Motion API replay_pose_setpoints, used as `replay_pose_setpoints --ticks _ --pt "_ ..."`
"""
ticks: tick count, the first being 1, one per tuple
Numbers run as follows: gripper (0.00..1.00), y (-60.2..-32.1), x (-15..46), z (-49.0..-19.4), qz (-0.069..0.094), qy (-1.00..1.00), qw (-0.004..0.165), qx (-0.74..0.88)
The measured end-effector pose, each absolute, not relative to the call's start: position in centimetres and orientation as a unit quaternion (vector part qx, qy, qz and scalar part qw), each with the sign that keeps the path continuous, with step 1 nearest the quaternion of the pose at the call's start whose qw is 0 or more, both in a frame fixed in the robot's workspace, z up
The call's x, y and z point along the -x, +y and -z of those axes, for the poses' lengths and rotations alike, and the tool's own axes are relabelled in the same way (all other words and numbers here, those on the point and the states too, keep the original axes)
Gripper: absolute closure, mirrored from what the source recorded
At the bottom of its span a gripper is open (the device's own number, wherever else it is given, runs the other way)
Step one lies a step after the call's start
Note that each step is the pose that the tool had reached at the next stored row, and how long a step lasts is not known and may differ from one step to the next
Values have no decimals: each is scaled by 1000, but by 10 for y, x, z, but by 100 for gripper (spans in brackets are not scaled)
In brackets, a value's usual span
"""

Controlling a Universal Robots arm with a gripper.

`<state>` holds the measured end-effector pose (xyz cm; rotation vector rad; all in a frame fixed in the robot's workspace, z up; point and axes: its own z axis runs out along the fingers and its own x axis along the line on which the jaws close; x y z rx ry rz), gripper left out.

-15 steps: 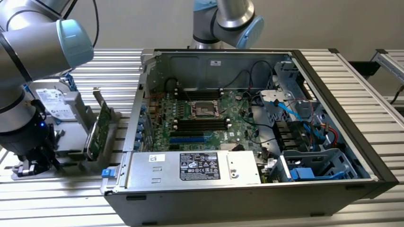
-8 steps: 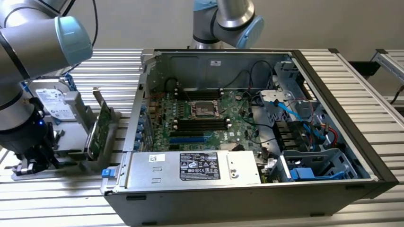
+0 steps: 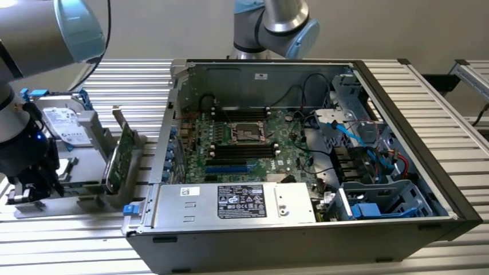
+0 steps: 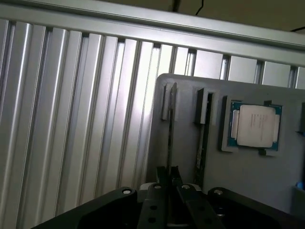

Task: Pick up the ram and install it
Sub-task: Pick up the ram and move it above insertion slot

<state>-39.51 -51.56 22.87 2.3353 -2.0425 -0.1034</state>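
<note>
In the wrist view the ram (image 4: pixel 170 129) shows edge-on as a thin dark stick, standing in a slotted holder on the grey tray (image 4: pixel 267 176). My gripper (image 4: pixel 170 174) is shut on the middle of it, its two dark fingers (image 4: pixel 155 195) pressed together around the thin edge. In the exterior view the gripper (image 3: pixel 31 192) is low at the near end of the tray (image 3: pixel 84 200), on the exterior view's left of the open computer case (image 3: pixel 397 189). The black memory slots (image 3: pixel 240 150) lie on the motherboard inside the case.
A square silver processor (image 4: pixel 255 125) sits in a tray pocket beside the ram. Another thin card (image 4: pixel 202 138) stands edge-on in the neighbouring holder. A green expansion card (image 3: pixel 121 154) and a hard drive (image 3: pixel 65 123) stand on the tray. The power supply (image 3: pixel 240 201) lies along the case's near side.
</note>
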Motion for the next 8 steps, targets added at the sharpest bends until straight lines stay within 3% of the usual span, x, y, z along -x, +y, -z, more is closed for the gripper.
replay_pose_setpoints --ticks 8 --pt "86 -516 388 -262 34 -658 18 -752"
